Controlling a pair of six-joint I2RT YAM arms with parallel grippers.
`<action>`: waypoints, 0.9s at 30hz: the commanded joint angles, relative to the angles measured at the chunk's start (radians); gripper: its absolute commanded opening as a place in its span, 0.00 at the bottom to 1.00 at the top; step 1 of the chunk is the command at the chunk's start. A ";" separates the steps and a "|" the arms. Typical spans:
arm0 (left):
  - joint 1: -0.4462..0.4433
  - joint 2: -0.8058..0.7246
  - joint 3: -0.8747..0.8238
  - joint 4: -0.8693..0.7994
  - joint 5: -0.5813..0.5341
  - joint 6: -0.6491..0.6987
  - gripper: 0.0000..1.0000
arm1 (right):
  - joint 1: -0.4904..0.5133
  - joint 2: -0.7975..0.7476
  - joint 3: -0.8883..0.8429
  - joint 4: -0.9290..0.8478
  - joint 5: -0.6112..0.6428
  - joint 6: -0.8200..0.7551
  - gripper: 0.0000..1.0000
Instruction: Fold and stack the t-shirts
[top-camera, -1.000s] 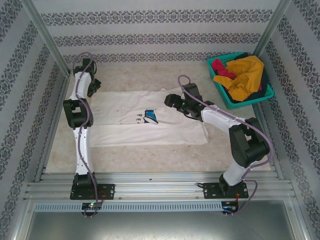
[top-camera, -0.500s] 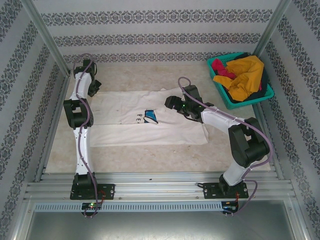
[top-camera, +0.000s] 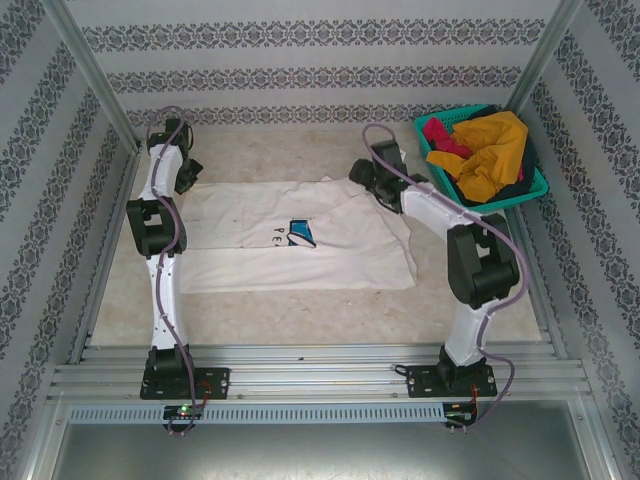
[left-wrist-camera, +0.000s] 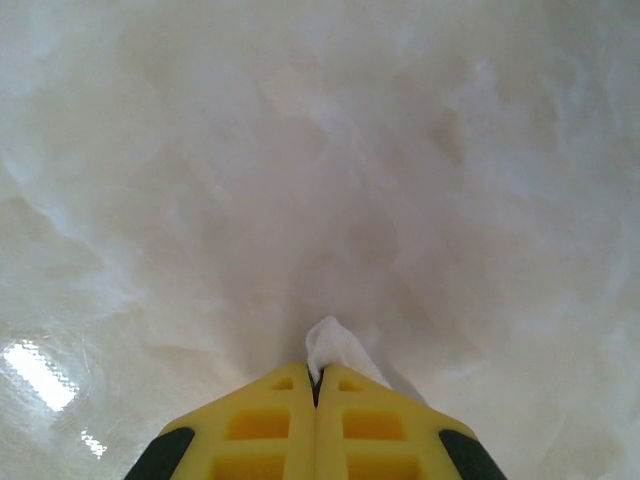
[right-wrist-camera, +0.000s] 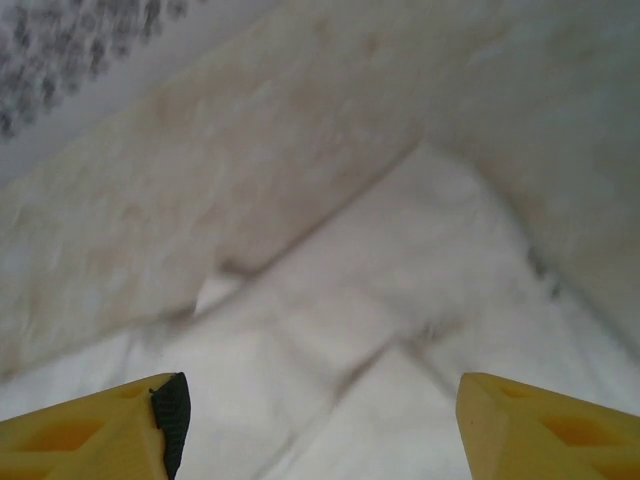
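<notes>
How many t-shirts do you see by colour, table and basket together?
Cream-white t-shirt: 1
Mustard-yellow shirt: 1
Magenta shirt: 1
Dark shirt: 1
Total: 4

We count four t-shirts, cream shirt (top-camera: 250, 262), magenta shirt (top-camera: 438, 133), mustard shirt (top-camera: 492, 150), dark shirt (top-camera: 526, 168), one basket (top-camera: 497, 204), two arms (top-camera: 162, 272)

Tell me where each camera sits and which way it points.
Top external: above and behind the bases, looking down at the table, cream t-shirt and teal basket; both arms show.
Left wrist: on the left arm, looking down past the left tool, shut on a pinch of that t-shirt.
Right wrist: on the right arm, looking over the t-shirt's edge; the right tool stands open.
Shared: all three show the cream t-shirt.
</notes>
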 joint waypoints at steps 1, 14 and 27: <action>0.003 -0.047 -0.067 -0.002 0.030 0.038 0.00 | -0.017 0.111 0.139 -0.126 0.127 -0.060 0.67; 0.003 -0.074 -0.140 0.047 0.056 0.052 0.00 | -0.088 0.509 0.635 -0.342 0.007 -0.099 0.57; 0.003 -0.073 -0.153 0.053 0.067 0.057 0.00 | -0.095 0.742 1.044 -0.618 -0.048 -0.161 0.52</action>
